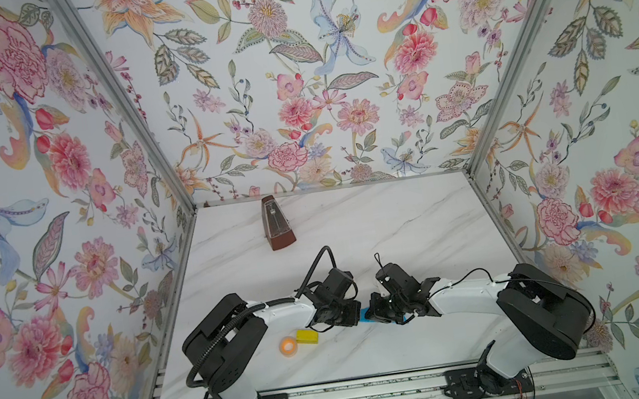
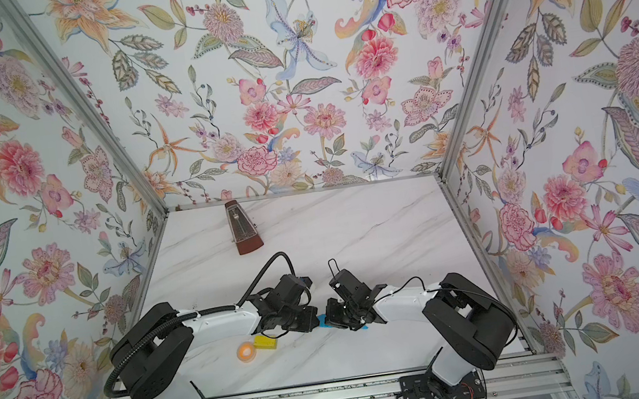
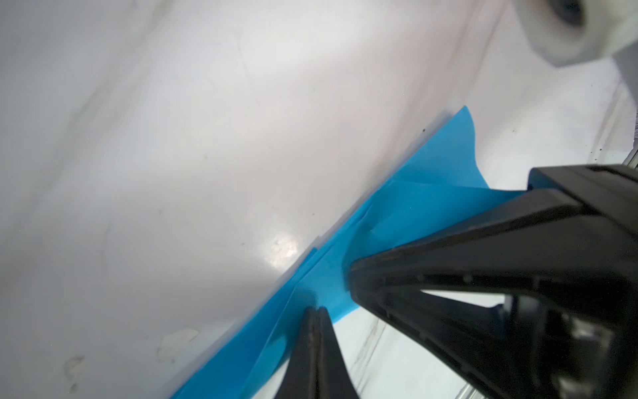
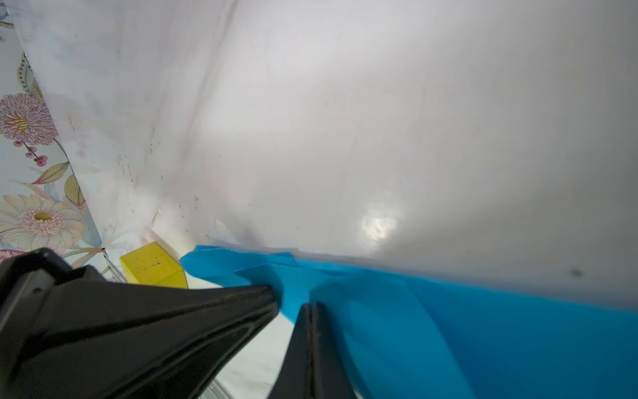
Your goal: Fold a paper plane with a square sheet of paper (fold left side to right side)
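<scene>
Paper [image 3: 431,214], folded in layers, is found lying on the desk [image 1: 375,222], lower centre in both top views. Left gripper [image 3: 316,310] and right gripper [image 4: 310,305] are closed, tips set upon it.

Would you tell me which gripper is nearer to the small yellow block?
Left. The left gripper, jaws shut, is over the folded blue paper sheet, between the small yellow block and the right gripper, which is farther away.

Right hand [image 4: 312,306] closed, tips on blue paper [image 4: 431,311].
</scene>
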